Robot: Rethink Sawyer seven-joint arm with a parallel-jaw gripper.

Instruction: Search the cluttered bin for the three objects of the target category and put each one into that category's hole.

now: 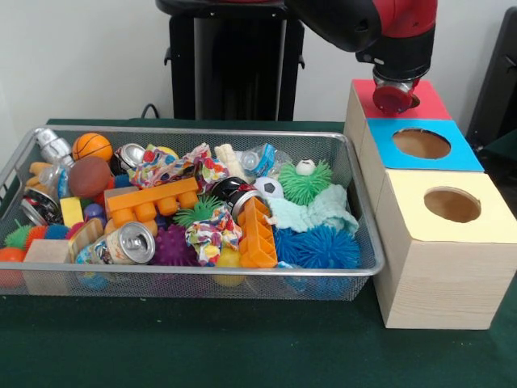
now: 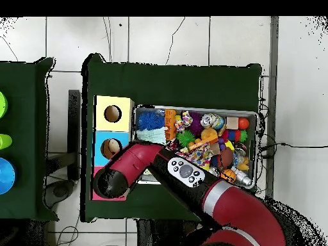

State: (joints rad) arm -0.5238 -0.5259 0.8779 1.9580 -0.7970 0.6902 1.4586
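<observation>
In the front view the red and black arm point(image 1: 380, 24) is coming down at the upper right of the frame, and its pincer point(image 1: 393, 97) is hanging right over the hole point(image 1: 414, 102) in the red-topped box point(image 1: 424, 101), the farthest of three wooden boxes lined up beside the wire mesh bin point(image 1: 355, 202). A rounded red shape is showing at the pincer's tip; whether that is a carried object or part of the tool, and whether the fingers are spread or pressed together, I cannot tell. The blue-topped box point(image 1: 460, 158) and the yellow-topped box point(image 1: 485, 210) are sitting nearer the lower right, each with an open round hole.

The bin is filling the left and centre of the frame, crowded with a small basketball point(image 1: 92, 145), a tin can point(image 1: 129, 244), an orange toy brick point(image 1: 153, 202), a green spiky ball point(image 1: 307, 184), a blue spiky ball point(image 1: 323, 246) and a miniature soccer ball point(image 1: 268, 188). The target category is not evident; remaining candidates are presumably lying in this pile.

In the overhead view the arm is covering the red-topped box at the lower left, above the green worktop point(image 2: 179, 77).

Risks from here, as I judge them: if something is being carried, a release slightly off the hole could leave it resting on the box top or rolling onto the worktop. Back in the bin, tight packing could cause a grab to lift a neighbour too.
</observation>
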